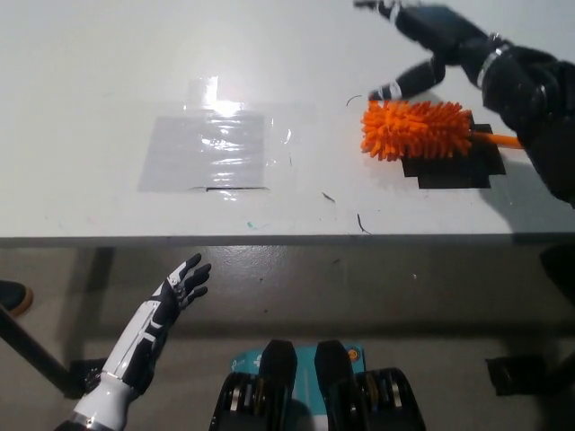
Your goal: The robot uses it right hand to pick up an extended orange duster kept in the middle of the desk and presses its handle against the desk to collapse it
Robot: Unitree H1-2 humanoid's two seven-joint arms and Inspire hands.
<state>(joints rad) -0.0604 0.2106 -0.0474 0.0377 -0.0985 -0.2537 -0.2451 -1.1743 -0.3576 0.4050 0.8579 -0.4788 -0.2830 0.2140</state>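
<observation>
So the worktop is a big pale slab filling the top half of the head view, edge running straight across, floor below it. Left of center there's a shiny clear plastic patch taped flat, probably just a marker or protective sheet, nothing sits on it. Over on the right is a black tape patch, and the orange duster lies with its fluffy head partly over it, thin handle poking off toward the right edge of the picture, where the black arm hides the rest. My guess is the tape marks the start spot.

The right hand is just beyond the duster head, fingers spread apart and holding nothing, moving quickly away from the duster, not touching as far as I can tell. The left hand hangs below the worktop edge at lower left, fingers loosely apart, idle.
</observation>
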